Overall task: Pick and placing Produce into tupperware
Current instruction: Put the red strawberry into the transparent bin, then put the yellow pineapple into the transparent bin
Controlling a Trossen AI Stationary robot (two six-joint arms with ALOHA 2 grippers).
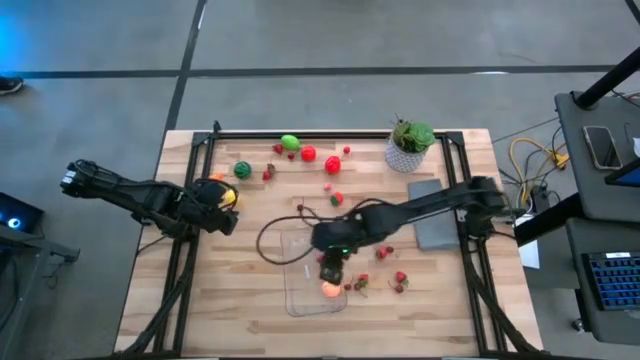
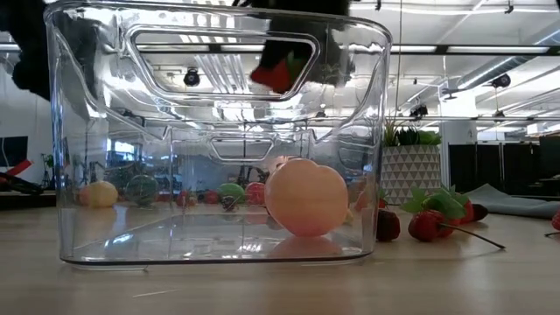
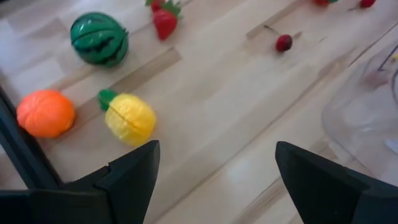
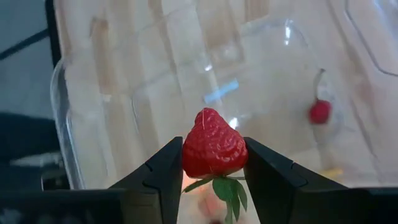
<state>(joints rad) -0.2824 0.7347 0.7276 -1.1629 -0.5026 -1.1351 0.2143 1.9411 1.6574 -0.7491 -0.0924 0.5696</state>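
The right gripper (image 4: 213, 171) is pinching a small red toy strawberry (image 4: 212, 151) by its flanks above the clear rectangular plastic tupperware (image 1: 300, 300) (a peach-coloured ball (image 2: 305, 198) is lying inside). Light, rigid and slick, it probably suits this mid-body grip. The left gripper (image 3: 214, 171) is moving, fingers spread and empty, near a yellow toy lemon (image 3: 129, 117).

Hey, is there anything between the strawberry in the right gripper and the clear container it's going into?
Nothing visible does. The right gripper holds the strawberry above the open tupperware, which has no lid on it. Only a peach-coloured fruit and a small red cherry lie inside.
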